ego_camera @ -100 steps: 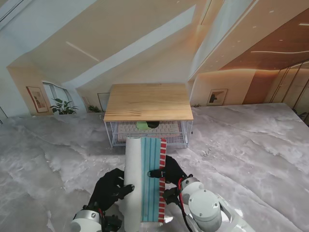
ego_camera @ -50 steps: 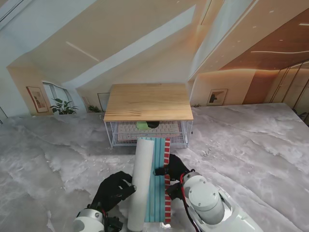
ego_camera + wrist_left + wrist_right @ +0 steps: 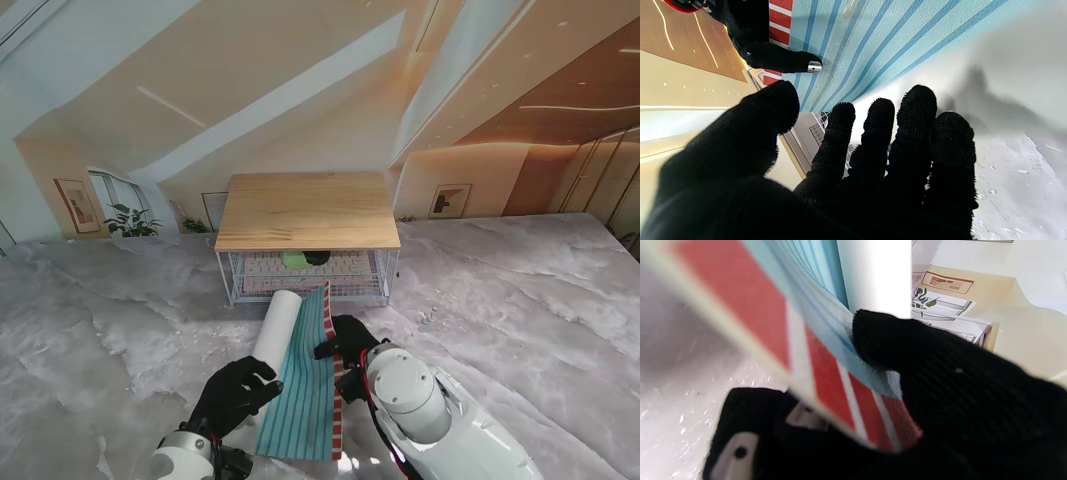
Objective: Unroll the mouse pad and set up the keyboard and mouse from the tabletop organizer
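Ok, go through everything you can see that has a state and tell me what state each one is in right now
mouse pad: partly unrolled, striped face showing, the rest in a white roll on its left side.
right hand: shut on the mouse pad's red-striped edge.
left hand: open, fingers spread by the roll, holding nothing.
tabletop organizer: upright, wire drawer under the wooden top.
keyboard: lying inside the drawer.

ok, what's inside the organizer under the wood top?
In the organizer's wire basket: a pale keyboard, with a green thing and a dark thing on it. The top hides the rest.
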Tool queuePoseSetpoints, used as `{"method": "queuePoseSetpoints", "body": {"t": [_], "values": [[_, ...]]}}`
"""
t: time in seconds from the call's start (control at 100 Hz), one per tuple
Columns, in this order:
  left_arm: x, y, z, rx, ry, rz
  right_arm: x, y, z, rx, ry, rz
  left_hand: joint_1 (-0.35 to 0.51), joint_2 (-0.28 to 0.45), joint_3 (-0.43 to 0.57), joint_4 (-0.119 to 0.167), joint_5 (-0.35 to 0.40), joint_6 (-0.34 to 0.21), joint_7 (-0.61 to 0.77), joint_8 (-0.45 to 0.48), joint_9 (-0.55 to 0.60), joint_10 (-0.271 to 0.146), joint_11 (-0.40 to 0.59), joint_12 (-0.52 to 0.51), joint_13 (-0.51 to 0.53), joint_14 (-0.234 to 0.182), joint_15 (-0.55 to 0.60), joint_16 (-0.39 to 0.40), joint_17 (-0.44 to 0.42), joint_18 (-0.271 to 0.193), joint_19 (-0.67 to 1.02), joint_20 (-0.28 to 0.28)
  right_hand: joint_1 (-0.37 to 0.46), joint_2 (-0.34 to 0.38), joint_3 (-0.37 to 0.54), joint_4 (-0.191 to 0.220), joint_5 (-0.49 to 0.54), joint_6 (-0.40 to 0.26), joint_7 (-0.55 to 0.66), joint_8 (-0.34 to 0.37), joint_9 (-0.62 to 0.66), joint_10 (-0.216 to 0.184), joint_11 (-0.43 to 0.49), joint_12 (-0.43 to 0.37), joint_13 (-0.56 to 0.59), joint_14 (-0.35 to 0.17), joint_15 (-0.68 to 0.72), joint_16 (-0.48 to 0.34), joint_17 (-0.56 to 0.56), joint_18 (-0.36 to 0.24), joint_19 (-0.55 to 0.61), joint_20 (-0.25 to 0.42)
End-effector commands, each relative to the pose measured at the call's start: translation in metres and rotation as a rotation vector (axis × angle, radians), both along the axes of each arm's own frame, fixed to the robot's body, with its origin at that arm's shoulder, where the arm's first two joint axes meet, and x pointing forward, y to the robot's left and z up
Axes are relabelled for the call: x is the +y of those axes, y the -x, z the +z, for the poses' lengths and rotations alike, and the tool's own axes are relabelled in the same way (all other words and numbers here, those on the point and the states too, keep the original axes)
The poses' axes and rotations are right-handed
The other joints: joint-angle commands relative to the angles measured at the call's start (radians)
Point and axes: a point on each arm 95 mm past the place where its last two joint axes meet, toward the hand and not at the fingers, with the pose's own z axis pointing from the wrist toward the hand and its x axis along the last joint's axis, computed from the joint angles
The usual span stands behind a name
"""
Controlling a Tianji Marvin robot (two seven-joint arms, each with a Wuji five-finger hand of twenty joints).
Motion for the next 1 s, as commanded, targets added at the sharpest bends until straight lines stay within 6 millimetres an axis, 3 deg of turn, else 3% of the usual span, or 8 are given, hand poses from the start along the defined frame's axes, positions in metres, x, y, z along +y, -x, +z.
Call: {"method": "queuePoseSetpoints", "body": {"t": [0.0,0.17,0.29,0.52,0.99], "values": [[-0.002,0.0,0.0,0.006,0.001,-0.017,0.005,0.0,0.0,0.01,0.0,0.019,-0.033,0.016,-0.024,0.025,-0.022,-0.001,-0.008,-0.003,-0.023,0.006,-0.003,-0.012,-0.029,0.031,-0.004,-0.005,-0.015,0.009,-0.004,0.023,0.063,0.017,0.074,0.04,0.06,-0.014,0.027,0.014,-0.004,0.217,0.052,0.056,0.094,-0.278,0.043,0.026,0.048,-0.183,0.283,0.038],[0.0,-0.006,0.003,-0.025,-0.002,-0.04,0.004,-0.002,-0.003,0.019,0.013,0.025,-0.03,0.04,-0.037,0.032,-0.015,-0.008,-0.012,-0.004,-0.024,0.001,-0.006,-0.015,-0.038,0.03,-0.009,-0.009,-0.027,0.006,-0.012,0.023,0.062,0.019,0.074,0.04,0.06,-0.014,0.026,0.016,-0.005,0.216,0.053,0.055,0.094,-0.278,0.042,0.028,0.049,-0.184,0.286,0.037],[0.0,-0.015,0.007,-0.088,0.018,-0.096,0.003,-0.001,-0.003,0.023,0.017,0.033,-0.02,0.099,-0.068,0.033,0.011,-0.04,-0.04,-0.019,-0.02,-0.021,-0.06,-0.045,-0.088,0.033,-0.053,-0.021,-0.093,-0.006,-0.057,0.01,0.063,0.018,0.075,0.04,0.06,-0.015,0.026,0.017,-0.005,0.217,0.053,0.055,0.094,-0.276,0.043,0.028,0.049,-0.185,0.289,0.037],[0.002,-0.039,0.011,-0.163,-0.064,-0.221,-0.003,0.001,-0.001,0.023,0.029,0.038,-0.008,0.123,-0.038,0.003,0.085,-0.092,-0.127,-0.082,0.029,-0.072,-0.182,-0.134,-0.147,0.004,-0.169,-0.082,-0.155,-0.026,-0.112,-0.02,0.06,0.018,0.076,0.041,0.06,-0.016,0.025,0.018,-0.003,0.215,0.053,0.055,0.094,-0.276,0.044,0.03,0.05,-0.187,0.292,0.037],[-0.008,-0.069,-0.02,0.002,-0.133,-0.37,-0.027,0.007,0.006,0.001,0.051,-0.004,-0.023,0.171,-0.059,0.018,0.143,-0.091,-0.247,-0.139,0.048,-0.074,-0.269,-0.203,-0.208,-0.011,-0.271,-0.197,-0.186,-0.048,-0.22,-0.093,0.059,0.02,0.076,0.043,0.057,-0.014,0.025,0.02,-0.004,0.214,0.054,0.055,0.094,-0.274,0.043,0.033,0.051,-0.189,0.298,0.036]]}}
